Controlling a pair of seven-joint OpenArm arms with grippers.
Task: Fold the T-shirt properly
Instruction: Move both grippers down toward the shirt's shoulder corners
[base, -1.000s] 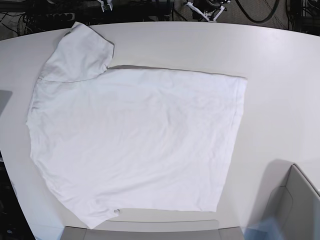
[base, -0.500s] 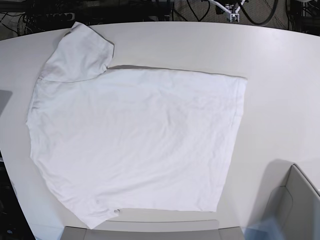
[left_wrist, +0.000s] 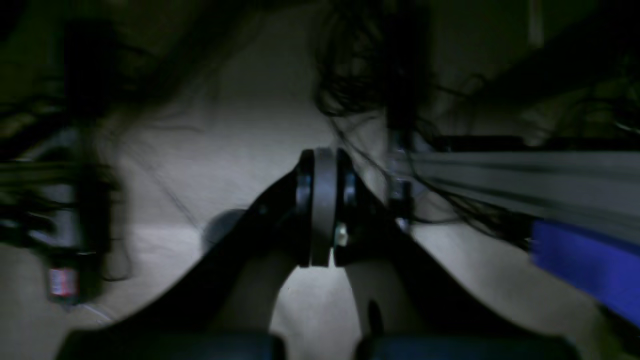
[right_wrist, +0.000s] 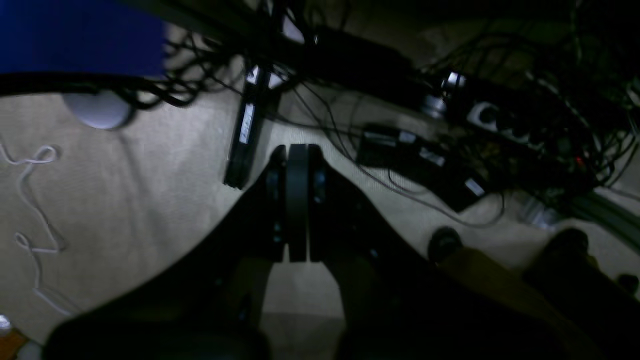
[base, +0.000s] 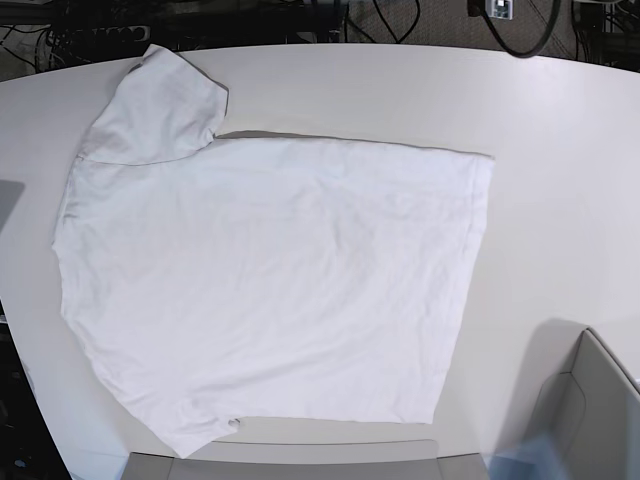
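A: T-shirt (base: 270, 290) position?

B: Spread flat on the white table (base: 560, 150), one sleeve (base: 160, 105) angled out at a far corner. Neither pincer is over it or touching it.

A: Left pincer (left_wrist: 324, 257)?

B: Fingers pressed together, nothing between them. Below it, dim floor and blurred cables (left_wrist: 370, 75).

A: Right pincer (right_wrist: 297, 257)?

B: Also together, empty. Floor beneath; a power strip (right_wrist: 500, 117) and tangled cords lie ahead of its tips.
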